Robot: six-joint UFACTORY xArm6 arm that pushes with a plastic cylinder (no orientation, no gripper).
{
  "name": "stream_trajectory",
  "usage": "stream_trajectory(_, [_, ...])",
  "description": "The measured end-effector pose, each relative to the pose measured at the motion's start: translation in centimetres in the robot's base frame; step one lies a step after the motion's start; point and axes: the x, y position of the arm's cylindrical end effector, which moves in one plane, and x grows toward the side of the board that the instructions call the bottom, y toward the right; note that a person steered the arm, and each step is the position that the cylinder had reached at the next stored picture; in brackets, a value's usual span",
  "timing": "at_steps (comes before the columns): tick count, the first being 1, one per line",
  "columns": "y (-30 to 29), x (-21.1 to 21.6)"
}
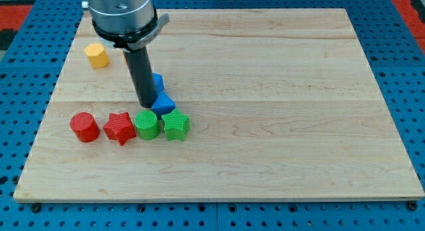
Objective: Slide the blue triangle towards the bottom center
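The blue triangle [163, 103] lies left of the board's middle, just above the green star [176, 125]. My tip [146, 105] stands right against the triangle's left side, above the green cylinder [146, 125]. A second blue block [158, 82] shows partly behind the rod, just above the triangle; its shape is hidden.
A row lies below my tip: red cylinder [84, 127], red star [120, 127], green cylinder, green star. A yellow block [97, 56] sits at the view's upper left. The wooden board [279, 125] rests on a blue perforated table [405, 58].
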Motion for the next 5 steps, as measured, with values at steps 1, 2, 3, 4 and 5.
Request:
stream_trajectory(1, [1.9, 0.1])
stream_trajectory(2, [3.1, 0.1])
stream_trajectory(3, [4.2, 0.2])
stream_trajectory(4, [5.7, 0.5])
stream_trajectory(5, [7.7, 1.2])
